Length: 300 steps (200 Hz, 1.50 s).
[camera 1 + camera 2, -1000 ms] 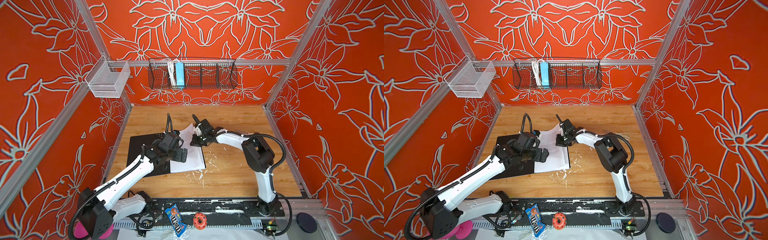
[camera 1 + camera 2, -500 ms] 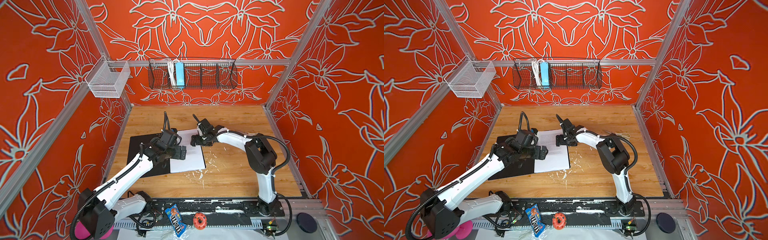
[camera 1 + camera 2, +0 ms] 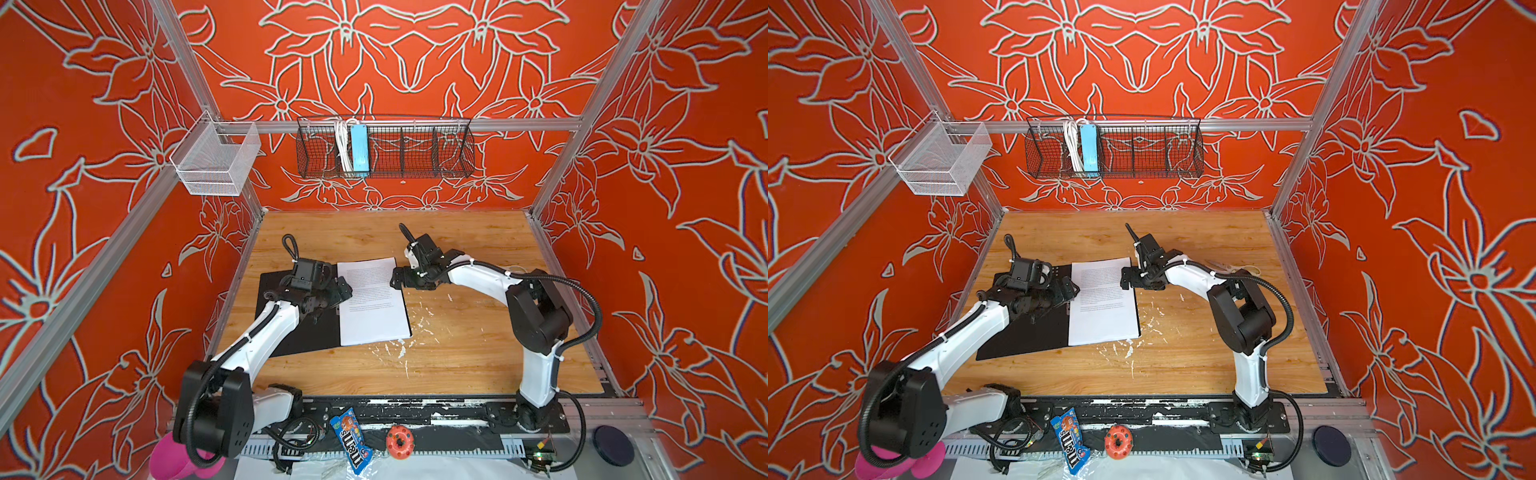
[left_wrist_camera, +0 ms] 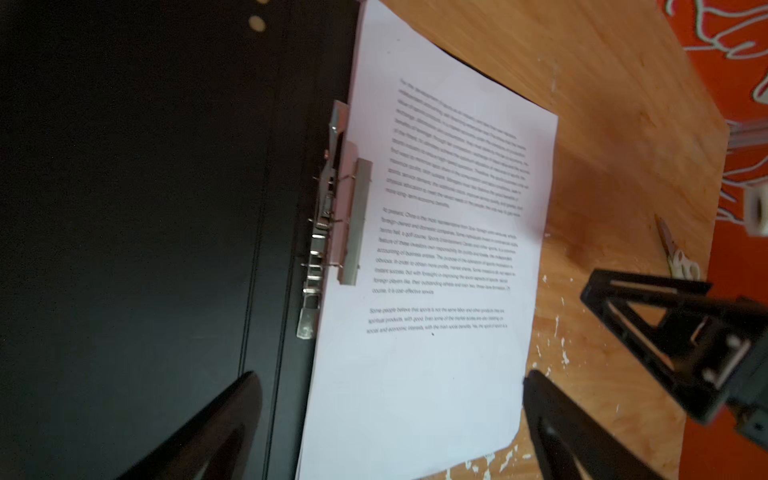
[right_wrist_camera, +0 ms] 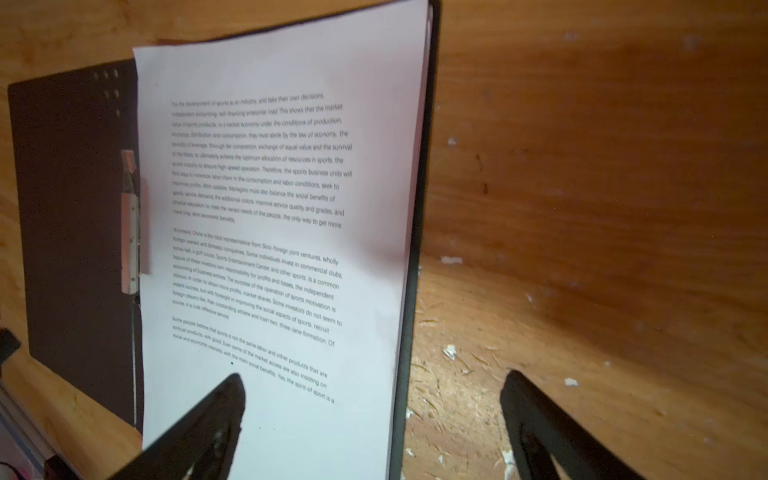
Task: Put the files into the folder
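The files (image 3: 372, 307) are smooth matt white paper printed in black. The folder (image 3: 320, 336) shows a matt black inside, its clip (image 4: 354, 220) dull silvery metal. The table (image 3: 457, 353) is grained wood, scuffed with white flecks beside the files.

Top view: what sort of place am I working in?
Probably a robot test cell, not an office: a wooden tabletop boxed in by orange flower-print walls on aluminium framing, with a wire basket hung at the back.

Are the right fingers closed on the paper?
No, the right fingers stand wide apart, one over the paper, one past its edge, gripping nothing.
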### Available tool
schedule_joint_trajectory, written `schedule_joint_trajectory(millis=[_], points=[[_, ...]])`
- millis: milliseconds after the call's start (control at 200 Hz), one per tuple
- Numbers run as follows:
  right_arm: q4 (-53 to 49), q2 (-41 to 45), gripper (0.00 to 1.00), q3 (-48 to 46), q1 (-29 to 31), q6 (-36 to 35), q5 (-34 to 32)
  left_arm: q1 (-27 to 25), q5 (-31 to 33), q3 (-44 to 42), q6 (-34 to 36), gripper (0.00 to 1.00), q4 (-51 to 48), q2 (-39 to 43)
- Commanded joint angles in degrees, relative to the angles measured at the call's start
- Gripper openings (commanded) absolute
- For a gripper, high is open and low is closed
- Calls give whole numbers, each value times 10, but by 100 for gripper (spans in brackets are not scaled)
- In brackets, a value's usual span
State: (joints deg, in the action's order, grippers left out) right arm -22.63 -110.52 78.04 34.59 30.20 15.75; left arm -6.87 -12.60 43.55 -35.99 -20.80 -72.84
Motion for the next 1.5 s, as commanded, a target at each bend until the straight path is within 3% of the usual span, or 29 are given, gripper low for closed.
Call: schedule_joint_trajectory(millis=[0,325,515,756,956,1236,1371,1496], points=[[27,28,98,-31,-5,3,36,29,-35,-6,-23,98,71,-36],[63,49,97,-89,-33,19,88,45,-76,37,1,98,105,-179],[67,64,96,-116,-47,21,94,37,-138,62,9,98,106,-240],[84,65,94,-148,-89,48,98,-19,-134,64,1,98,120,-257],[83,105,93,-189,-119,60,55,-85,-128,107,-25,98,133,-305],[51,155,94,-226,-199,49,21,-181,-109,112,-174,98,230,-339],[46,144,94,-214,-230,39,42,-223,-86,136,-205,98,228,-349],[59,140,94,-218,-245,33,53,-232,-87,142,-224,98,232,-351]])
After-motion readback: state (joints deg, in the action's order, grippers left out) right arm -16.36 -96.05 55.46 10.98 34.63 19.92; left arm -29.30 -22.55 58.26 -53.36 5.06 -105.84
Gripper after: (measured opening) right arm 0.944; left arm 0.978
